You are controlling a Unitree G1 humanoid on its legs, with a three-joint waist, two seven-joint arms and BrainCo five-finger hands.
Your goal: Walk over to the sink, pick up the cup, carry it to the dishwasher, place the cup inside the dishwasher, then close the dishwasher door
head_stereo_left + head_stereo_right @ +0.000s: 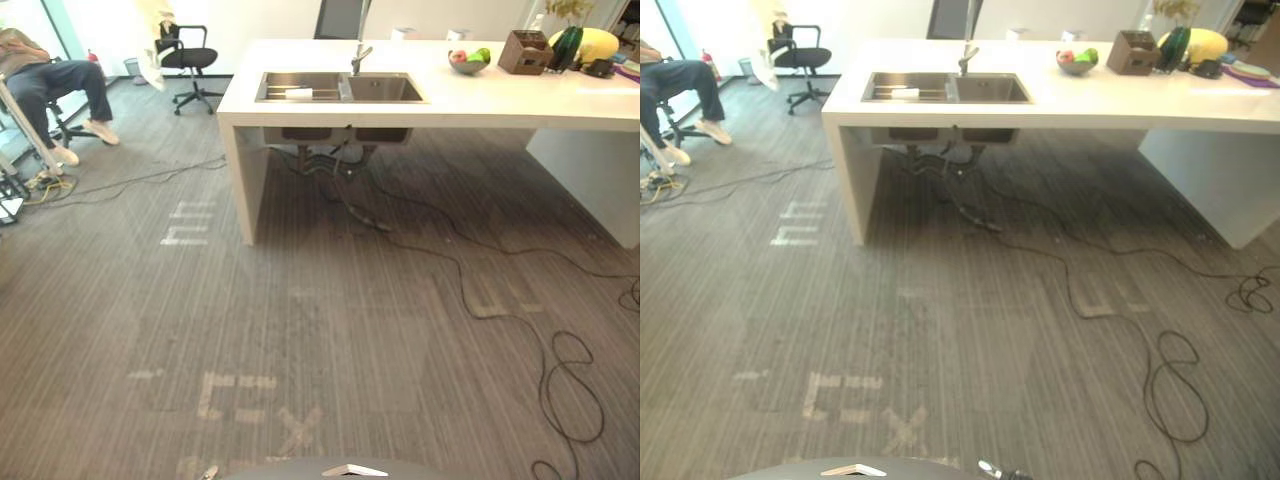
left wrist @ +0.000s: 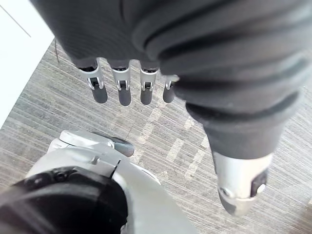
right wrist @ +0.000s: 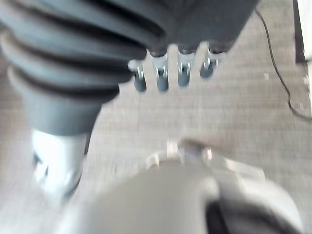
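Note:
A steel double sink (image 1: pixel 340 88) with a faucet (image 1: pixel 358 55) is set in the white island counter (image 1: pixel 450 100), across the carpet ahead. Something small and pale (image 1: pixel 298 93) lies in the sink's left basin; I cannot tell whether it is the cup. My left hand (image 2: pixel 122 87) hangs over the carpet with straight fingers, holding nothing. My right hand (image 3: pixel 161 78) also hangs over the carpet, fingers relaxed and empty. Both hands are far from the sink.
Black cables (image 1: pixel 570 390) snake over the carpet from under the sink to the right. A fruit bowl (image 1: pixel 468 62) and a brown box (image 1: pixel 525 52) stand on the counter. A person (image 1: pixel 40 85) sits at far left, near an office chair (image 1: pixel 190 60).

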